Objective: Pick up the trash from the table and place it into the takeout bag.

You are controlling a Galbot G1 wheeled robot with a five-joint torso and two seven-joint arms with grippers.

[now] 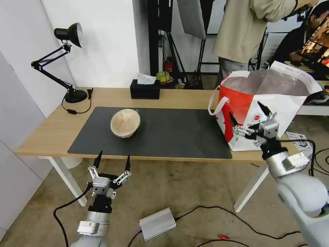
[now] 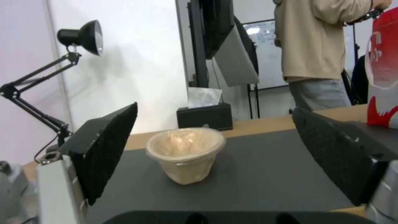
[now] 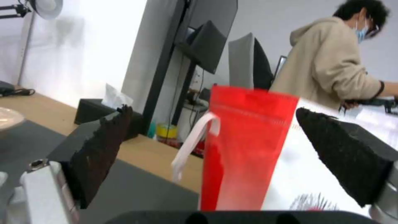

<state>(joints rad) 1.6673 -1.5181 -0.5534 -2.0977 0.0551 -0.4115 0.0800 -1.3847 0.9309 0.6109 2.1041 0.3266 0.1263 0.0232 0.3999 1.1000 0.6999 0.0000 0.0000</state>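
One piece of trash, a beige round lidded bowl (image 1: 125, 122) (image 2: 185, 155), stands on the dark grey mat (image 1: 171, 135) of the light-wood table (image 1: 51, 130). The red-and-white takeout bag (image 1: 264, 109) (image 3: 248, 149) stands open at the table's right end, its foil lining showing. My left gripper (image 1: 113, 162) (image 2: 215, 155) hangs open above and in front of the table's front edge, pointed at the bowl and apart from it. My right gripper (image 1: 249, 113) (image 3: 215, 149) is open with nothing in it, just in front of the bag's near side.
A black desk lamp (image 1: 70, 34) and a black tissue box (image 1: 145, 89) stand along the table's back edge. A silver box (image 1: 157, 223) and cables lie on the floor in front of the table. A person in beige stands behind the bag.
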